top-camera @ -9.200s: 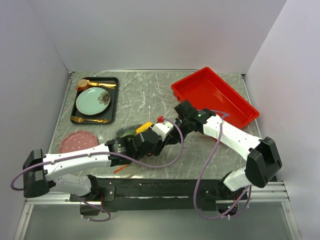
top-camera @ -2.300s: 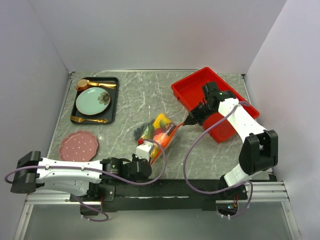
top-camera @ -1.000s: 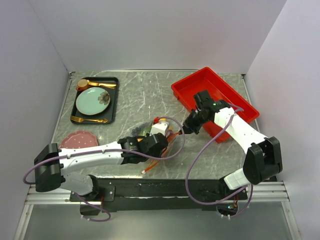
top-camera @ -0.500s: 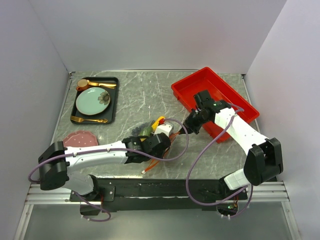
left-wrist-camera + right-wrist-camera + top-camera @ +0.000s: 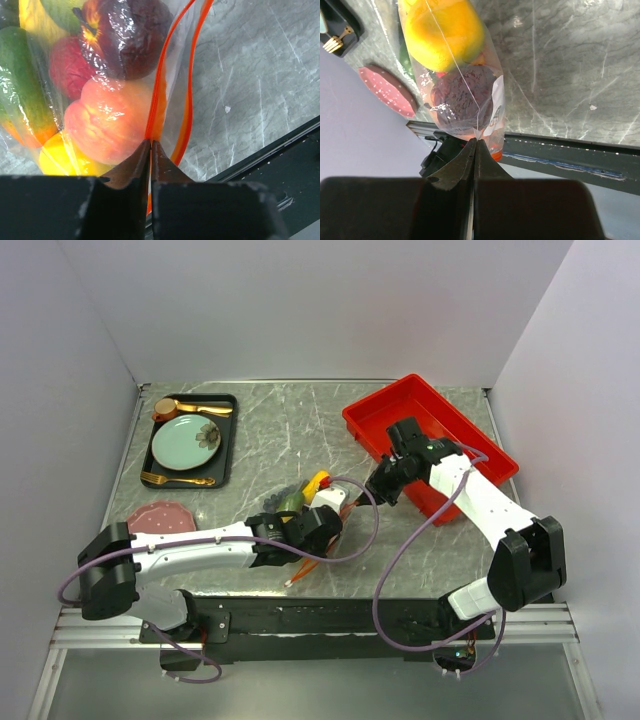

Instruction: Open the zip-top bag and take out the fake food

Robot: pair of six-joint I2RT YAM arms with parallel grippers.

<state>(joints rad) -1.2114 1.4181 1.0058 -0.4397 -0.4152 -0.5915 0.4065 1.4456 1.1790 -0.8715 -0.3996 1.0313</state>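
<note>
The zip-top bag (image 5: pixel 300 508) lies at the table's front centre, held between both grippers. The fake food (image 5: pixel 316 481) is inside it. My left gripper (image 5: pixel 325 530) is shut on the orange-red zip strip (image 5: pixel 187 100); in the left wrist view (image 5: pixel 150 142) a peach fruit (image 5: pixel 107 122), a dark purple one (image 5: pixel 130 35), and red, green and yellow ones lie behind the plastic. My right gripper (image 5: pixel 372 492) is shut on a fold of the bag's clear plastic (image 5: pixel 492 107); in its own view (image 5: pixel 476 140) a yellow fruit (image 5: pixel 445 30) and a dark purple fruit (image 5: pixel 462 97) show. The slider is not visible.
A red tray (image 5: pixel 470 455) stands at the back right, just behind the right wrist. A black tray (image 5: pixel 222 455) with a mint-green plate and gold cutlery is at the back left. A pink plate (image 5: pixel 155 518) lies at the front left, beside the left arm.
The left arm came down and closed on the zip strip. In the last half second both grippers have hardly moved; the right one edged slightly back.
</note>
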